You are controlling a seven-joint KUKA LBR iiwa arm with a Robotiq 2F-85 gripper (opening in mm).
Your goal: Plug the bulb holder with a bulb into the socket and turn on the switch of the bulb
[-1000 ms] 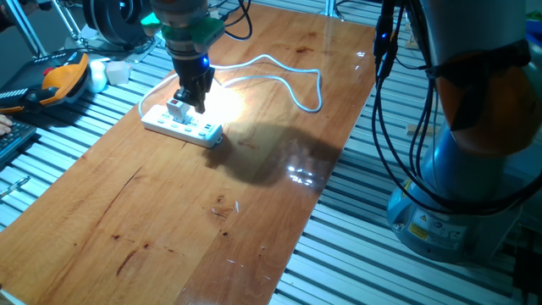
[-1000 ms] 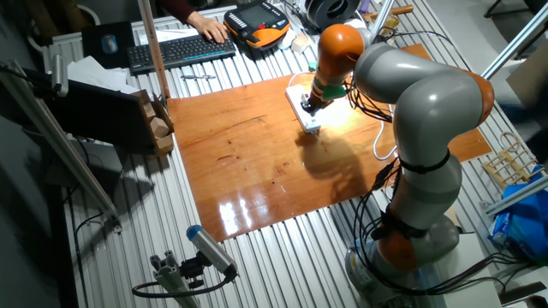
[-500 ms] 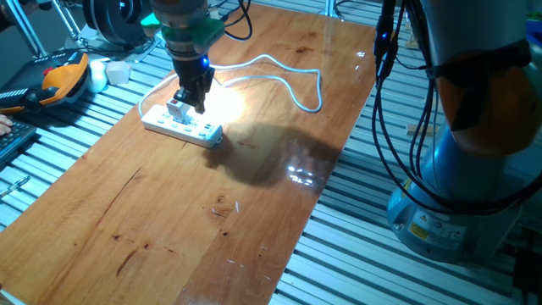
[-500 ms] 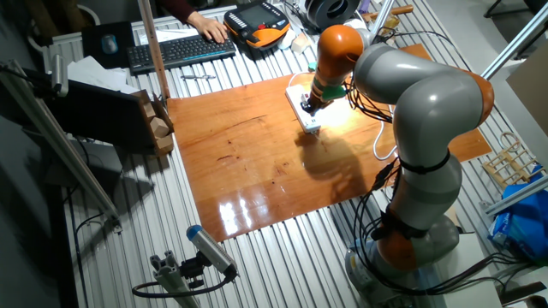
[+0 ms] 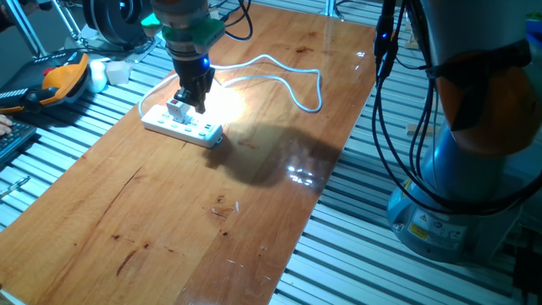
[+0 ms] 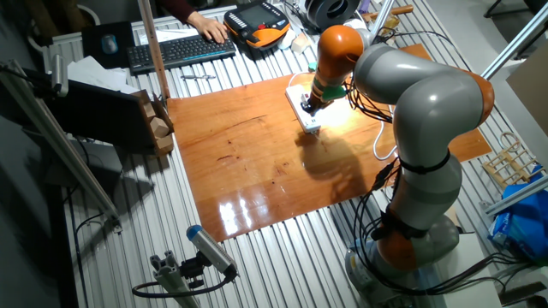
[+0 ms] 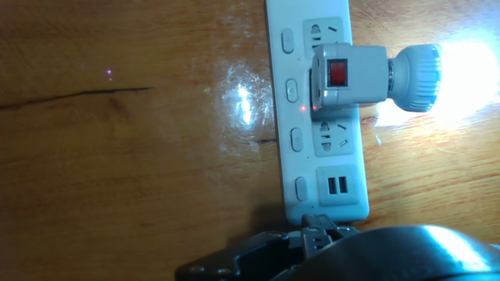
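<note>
The bulb holder (image 7: 348,76) sits plugged into the socket (image 7: 293,117), a long white power strip on the wooden table. Its red switch (image 7: 337,72) faces the hand camera, and the bulb (image 7: 461,74) at its right end glows brightly. In one fixed view the holder (image 5: 175,108) stands on the strip (image 5: 182,127) with a patch of light beside it. My gripper (image 5: 193,100) hovers just over the holder and holds nothing. Its fingertips (image 7: 316,228) show as one dark point at the bottom of the hand view, beyond the strip's end. The other fixed view shows the gripper (image 6: 310,101) above the strip (image 6: 304,111).
The strip's white cable (image 5: 288,72) loops across the far part of the table. An orange teach pendant (image 5: 63,76) and a keyboard (image 6: 180,51) with a person's hand (image 6: 205,26) lie beyond the table's edge. The robot base (image 5: 457,169) stands at the right.
</note>
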